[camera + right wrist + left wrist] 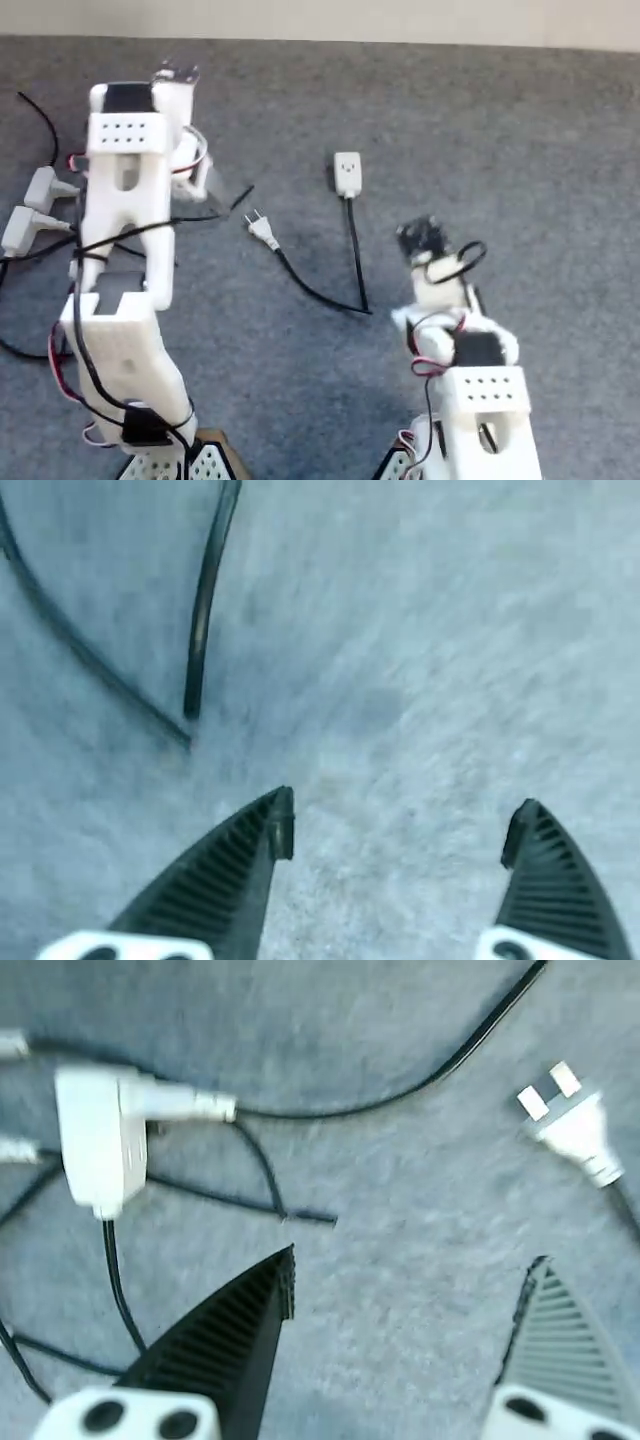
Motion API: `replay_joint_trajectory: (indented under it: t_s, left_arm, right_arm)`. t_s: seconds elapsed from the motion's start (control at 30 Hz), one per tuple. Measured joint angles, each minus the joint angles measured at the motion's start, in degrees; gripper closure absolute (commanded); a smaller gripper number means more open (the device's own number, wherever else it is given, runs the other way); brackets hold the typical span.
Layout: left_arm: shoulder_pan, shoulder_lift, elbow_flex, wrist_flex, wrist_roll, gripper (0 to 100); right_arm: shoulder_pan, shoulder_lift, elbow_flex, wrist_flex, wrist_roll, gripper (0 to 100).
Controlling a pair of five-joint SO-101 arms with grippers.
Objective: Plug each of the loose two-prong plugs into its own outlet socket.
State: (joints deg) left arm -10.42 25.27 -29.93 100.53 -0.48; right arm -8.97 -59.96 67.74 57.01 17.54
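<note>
White two-prong plug [262, 230] lies loose on the grey carpeted surface [520, 130], prongs pointing away from its black cord [310, 290]. The white outlet socket block [347, 173] sits well apart from it. Left hand [410, 1265] hovers near the plug, fingers spread. A second white socket block [98, 1140], with a plug seated in it, lies nearby. Right hand [400, 805] hovers over the carpet, fingers spread.

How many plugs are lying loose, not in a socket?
1. The loose plug lies between the left arm and the white socket at the middle, ahead of the open left gripper. Others may be hidden beneath the left arm.
</note>
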Motion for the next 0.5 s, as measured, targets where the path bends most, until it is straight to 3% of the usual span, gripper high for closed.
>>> replay_joint_trajectory:
  t_s: [0.17, 0.33, 0.5]
  left_arm:
    - [-6.07, 0.00, 6.77, 0.00, -0.26, 65]
    - [-13.10, 0.00, 13.98, -5.45, -6.68, 65]
    - [-24.62, 0.00, 18.37, -13.63, -14.51, 65]
  right_arm:
    - [-6.15, 8.26, -14.51, 4.66, -8.35, 67.8]
    - [-14.59, 22.68, -22.33, 1.85, -17.58, 67.8]
    - [-16.97, 38.42, -27.96, -5.36, -18.55, 67.8]
